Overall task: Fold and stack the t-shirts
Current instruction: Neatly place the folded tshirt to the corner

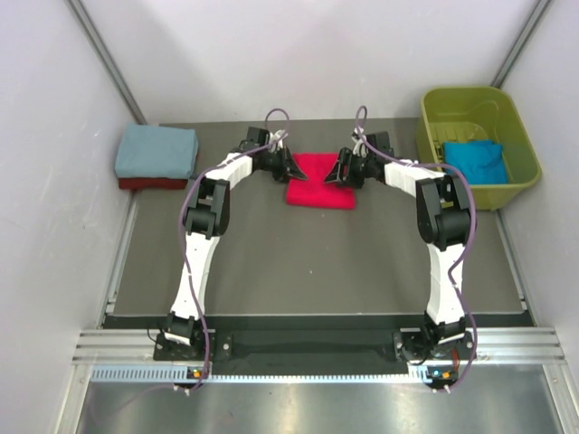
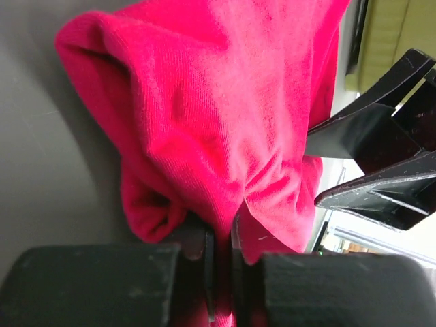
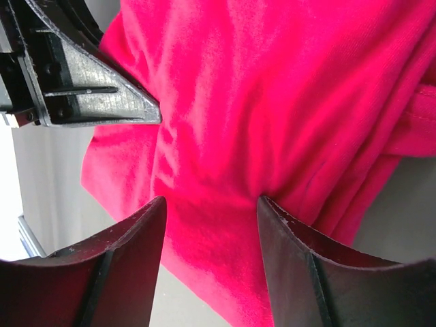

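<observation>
Red tee (image 1: pixel 321 192) lies at 12 o'clock on desk (image 1: pixel 298 262). Its 9 o'clock edge is pinched in left gripper (image 1: pixel 293 169), clamped tight on cloth. Right gripper (image 1: pixel 342 170) is held apart astride the 3 o'clock edge, nothing gripped. Both edges are probably needed for a level lift to the stack (image 1: pixel 156 154) at 10 o'clock.

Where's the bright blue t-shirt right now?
In the top view, the bright blue t-shirt lies inside the olive-green tub at the far right of the scene.

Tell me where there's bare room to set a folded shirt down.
Bare: the mat's middle, nearer than the red t-shirt. Crowded along the back: blue-grey t-shirt left, left gripper and right gripper at the red one, olive-green tub right.
</observation>
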### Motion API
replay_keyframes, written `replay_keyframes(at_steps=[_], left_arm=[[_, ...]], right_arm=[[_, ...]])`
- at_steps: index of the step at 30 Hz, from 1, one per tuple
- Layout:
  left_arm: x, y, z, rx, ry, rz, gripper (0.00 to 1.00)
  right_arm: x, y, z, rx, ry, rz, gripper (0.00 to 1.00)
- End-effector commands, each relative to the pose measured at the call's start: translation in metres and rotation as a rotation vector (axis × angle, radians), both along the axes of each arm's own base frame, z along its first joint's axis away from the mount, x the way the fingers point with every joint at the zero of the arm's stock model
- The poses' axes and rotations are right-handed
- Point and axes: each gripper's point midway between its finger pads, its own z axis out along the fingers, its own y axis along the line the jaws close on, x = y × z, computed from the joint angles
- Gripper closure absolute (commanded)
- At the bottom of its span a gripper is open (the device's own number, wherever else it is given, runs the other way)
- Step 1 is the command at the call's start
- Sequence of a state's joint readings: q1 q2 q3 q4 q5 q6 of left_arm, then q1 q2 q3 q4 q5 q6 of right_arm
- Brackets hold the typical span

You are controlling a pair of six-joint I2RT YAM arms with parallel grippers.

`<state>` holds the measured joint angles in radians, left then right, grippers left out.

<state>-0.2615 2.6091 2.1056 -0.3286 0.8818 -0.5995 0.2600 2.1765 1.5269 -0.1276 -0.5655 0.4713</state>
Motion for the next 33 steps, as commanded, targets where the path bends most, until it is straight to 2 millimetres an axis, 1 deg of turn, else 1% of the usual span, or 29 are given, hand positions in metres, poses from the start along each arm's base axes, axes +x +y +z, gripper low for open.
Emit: replay_keyframes(at_steps=[1, 3, 4, 5, 6, 7, 8, 9, 10, 11, 12, 13, 14, 15, 17, 18, 19, 20, 21, 22, 23, 24, 26, 27, 28, 30, 31, 32, 33], left_arm=[[-0.002, 0.012, -0.018, 0.103, -0.013, 0.017, 0.97], [-0.001, 0.021, -0.011, 0.136, -0.033, 0.029, 1.0], [0.003, 0.026, 0.006, 0.142, -0.072, 0.036, 1.0], [0.002, 0.031, 0.012, 0.162, -0.075, 0.038, 1.0], [0.004, 0.036, 0.018, 0.184, -0.11, 0.036, 1.0], [0.007, 0.044, 0.039, 0.186, -0.146, 0.048, 1.0], [0.009, 0.048, 0.051, 0.193, -0.172, 0.052, 1.0], [0.006, 0.054, 0.057, 0.218, -0.192, 0.041, 1.0], [0.011, 0.065, 0.076, 0.245, -0.233, 0.071, 1.0], [0.012, 0.071, 0.085, 0.261, -0.257, 0.076, 1.0], [0.007, 0.08, 0.1, 0.296, -0.292, 0.066, 1.0], [0.008, 0.089, 0.106, 0.336, -0.313, 0.079, 1.0], [0.007, 0.095, 0.113, 0.359, -0.332, 0.084, 1.0], [0.003, 0.103, 0.128, 0.379, -0.358, 0.086, 1.0], [0.005, 0.123, 0.14, 0.421, -0.378, 0.127, 1.0], [0.005, 0.136, 0.155, 0.442, -0.409, 0.144, 1.0], [0.006, 0.145, 0.163, 0.462, -0.427, 0.162, 1.0], [0.008, 0.155, 0.175, 0.5, -0.47, 0.175, 1.0], [0.01, 0.168, 0.18, 0.524, -0.484, 0.193, 1.0], [0.012, 0.177, 0.19, 0.544, -0.509, 0.211, 1.0], [0.015, 0.187, 0.195, 0.573, -0.522, 0.234, 1.0], [0.017, 0.199, 0.206, 0.589, -0.549, 0.254, 1.0], [0.02, 0.213, 0.223, 0.621, -0.593, 0.283, 1.0], [0.023, 0.225, 0.23, 0.661, -0.62, 0.299, 1.0], [0.024, 0.232, 0.24, 0.672, -0.638, 0.317, 1.0], [0.026, 0.244, 0.249, 0.715, -0.675, 0.323, 1.0], [0.028, 0.26, 0.258, 0.732, -0.688, 0.354, 1.0], [0.028, 0.265, 0.261, 0.74, -0.696, 0.36, 1.0], [0.028, 0.276, 0.266, 0.751, -0.704, 0.379, 1.0]], right_arm=[[0.005, 0.012, 0.018, 0.012, -0.066, 0.034, 0.44], [0.002, 0.011, 0.021, 0.01, -0.066, 0.04, 0.44], [0.003, 0.008, 0.03, 0.011, -0.083, 0.037, 0.44], [0.0, 0.008, 0.033, 0.01, -0.088, 0.039, 0.44], [0.0, 0.006, 0.046, 0.016, -0.112, 0.036, 0.44], [0.001, 0.001, 0.052, 0.014, -0.122, 0.027, 0.44], [-0.001, -0.002, 0.055, 0.012, -0.127, 0.023, 0.44], [-0.002, -0.005, 0.068, 0.012, -0.155, 0.021, 0.44], [0.0, -0.011, 0.073, 0.005, -0.17, 0.007, 0.44], [-0.003, -0.016, 0.074, 0.0, -0.169, -0.002, 0.44], [-0.003, -0.022, 0.086, 0.0, -0.193, -0.013, 0.44], [-0.006, -0.027, 0.083, -0.008, -0.185, -0.023, 0.44], [-0.007, -0.032, 0.085, -0.014, -0.19, -0.031, 0.43], [-0.009, -0.035, 0.092, -0.024, -0.211, -0.03, 0.43], [-0.014, -0.045, 0.087, -0.05, -0.203, -0.05, 0.42], [-0.017, -0.048, 0.093, -0.053, -0.217, -0.055, 0.41], [-0.022, -0.05, 0.089, -0.064, -0.207, -0.061, 0.4], [-0.024, -0.053, 0.093, -0.069, -0.217, -0.067, 0.38], [-0.026, -0.054, 0.094, -0.075, -0.219, -0.07, 0.37], [-0.029, -0.055, 0.091, -0.078, -0.211, -0.072, 0.36], [-0.031, -0.056, 0.091, -0.079, -0.208, -0.072, 0.35], [-0.033, -0.056, 0.094, -0.075, -0.21, -0.073, 0.35], [-0.036, -0.056, 0.095, -0.073, -0.21, -0.069, 0.35], [-0.036, -0.056, 0.097, -0.072, -0.214, -0.071, 0.35], [-0.037, -0.056, 0.095, -0.074, -0.211, -0.072, 0.35], [-0.038, -0.057, 0.097, -0.073, -0.22, -0.072, 0.35], [-0.04, -0.057, 0.095, -0.075, -0.215, -0.075, 0.35], [-0.04, -0.058, 0.095, -0.076, -0.216, -0.076, 0.35], [-0.041, -0.058, 0.097, -0.074, -0.22, -0.076, 0.35]])
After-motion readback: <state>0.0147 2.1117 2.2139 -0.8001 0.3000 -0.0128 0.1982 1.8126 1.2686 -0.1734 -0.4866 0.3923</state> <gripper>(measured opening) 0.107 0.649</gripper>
